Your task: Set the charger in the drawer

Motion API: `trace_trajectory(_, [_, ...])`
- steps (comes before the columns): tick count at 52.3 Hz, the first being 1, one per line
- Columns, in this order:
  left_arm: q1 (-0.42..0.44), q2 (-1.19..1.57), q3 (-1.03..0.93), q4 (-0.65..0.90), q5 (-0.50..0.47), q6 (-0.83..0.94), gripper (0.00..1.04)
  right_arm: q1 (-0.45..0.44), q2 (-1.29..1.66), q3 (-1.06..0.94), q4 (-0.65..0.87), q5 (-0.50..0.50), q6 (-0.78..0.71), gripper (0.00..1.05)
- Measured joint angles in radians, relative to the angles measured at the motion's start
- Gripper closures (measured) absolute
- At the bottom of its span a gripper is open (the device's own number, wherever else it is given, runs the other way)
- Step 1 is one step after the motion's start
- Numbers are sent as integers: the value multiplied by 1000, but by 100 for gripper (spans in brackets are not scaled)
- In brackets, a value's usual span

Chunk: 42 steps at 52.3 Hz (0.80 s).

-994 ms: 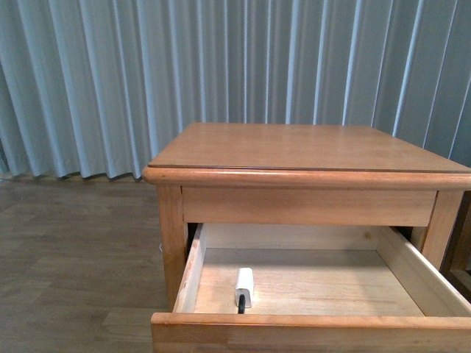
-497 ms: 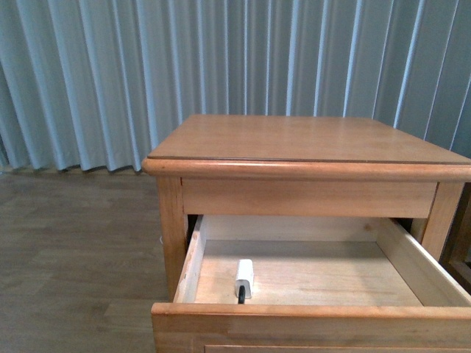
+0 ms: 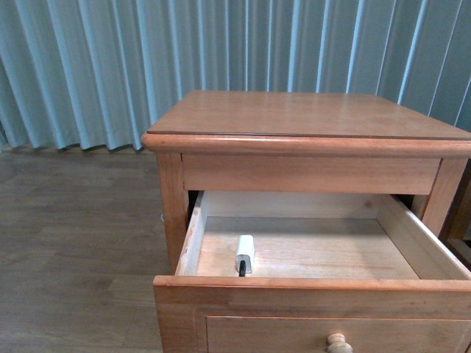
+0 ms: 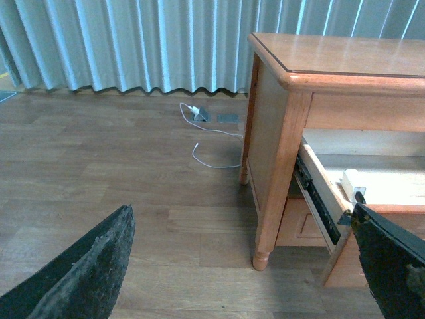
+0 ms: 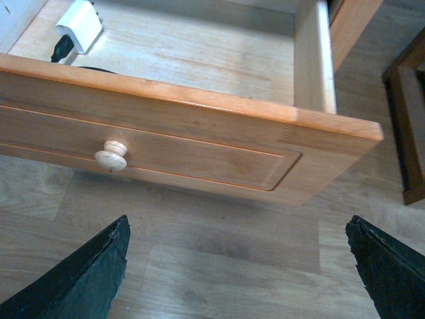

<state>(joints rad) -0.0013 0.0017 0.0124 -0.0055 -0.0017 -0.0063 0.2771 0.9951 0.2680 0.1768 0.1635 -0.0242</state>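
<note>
We see the small white charger (image 3: 245, 254) lying inside the pulled-out light-wood drawer (image 3: 309, 283). Our left gripper (image 4: 242, 266) and right gripper (image 5: 236, 269) both hang wide apart, empty, off the drawer.

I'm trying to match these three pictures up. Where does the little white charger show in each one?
Front view: the charger lies inside the open drawer, left of middle, near the front board.
Left wrist view: nearly all of it shows, at the drawer's front edge.
Right wrist view: it sits in the upper left corner, behind the drawer front.
Shared landmark: the drawer's front board.
</note>
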Motion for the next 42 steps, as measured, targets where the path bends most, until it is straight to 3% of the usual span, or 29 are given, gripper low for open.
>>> trace_trajectory(16, [0,0,0,0,0,0,6,33,434,156,158,2,105,8])
trace_trajectory(42, [0,0,0,0,0,0,6,57,730,335,243,104,199,8])
